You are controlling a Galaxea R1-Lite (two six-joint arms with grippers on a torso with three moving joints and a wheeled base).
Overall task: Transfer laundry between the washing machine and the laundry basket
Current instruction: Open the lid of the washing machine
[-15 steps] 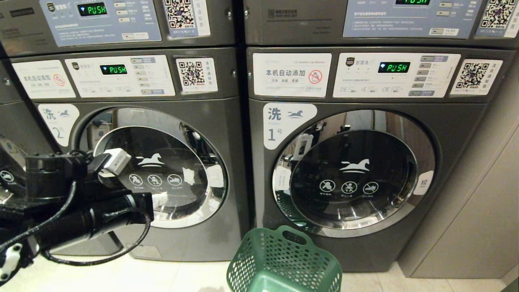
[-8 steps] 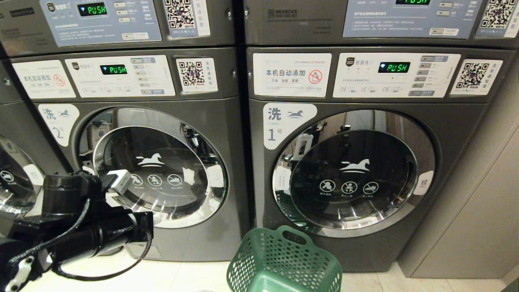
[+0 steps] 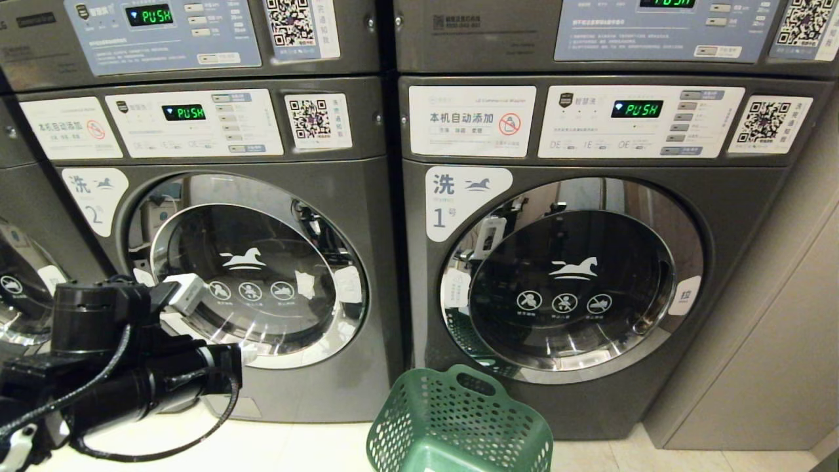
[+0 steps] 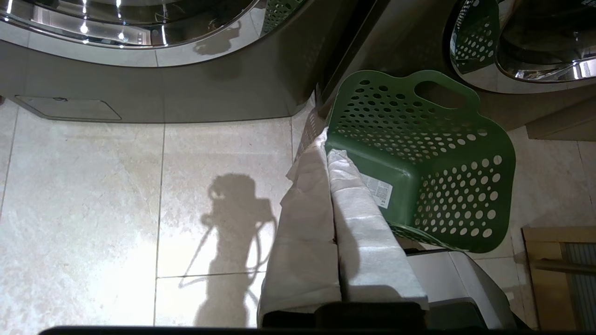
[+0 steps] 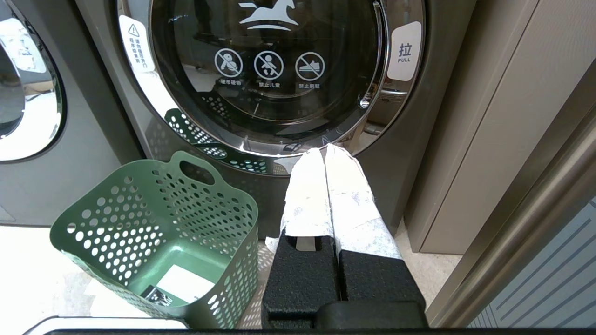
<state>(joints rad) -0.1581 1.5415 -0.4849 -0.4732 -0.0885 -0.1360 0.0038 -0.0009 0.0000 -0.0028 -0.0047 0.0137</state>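
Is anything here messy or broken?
Nothing stands out. Both washing machine doors are shut, and the green basket stands upright on the floor with only a label inside, no laundry.

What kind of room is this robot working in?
Most likely a self-service laundromat: numbered front-loading washers stacked in a row, QR codes on each panel, and a green basket on the tiled floor.

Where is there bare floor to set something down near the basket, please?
The pale tiles in front of washer 2, left of the green basket, are bare. Between the basket and washer 1 it is tight. The left gripper hangs beside the basket.
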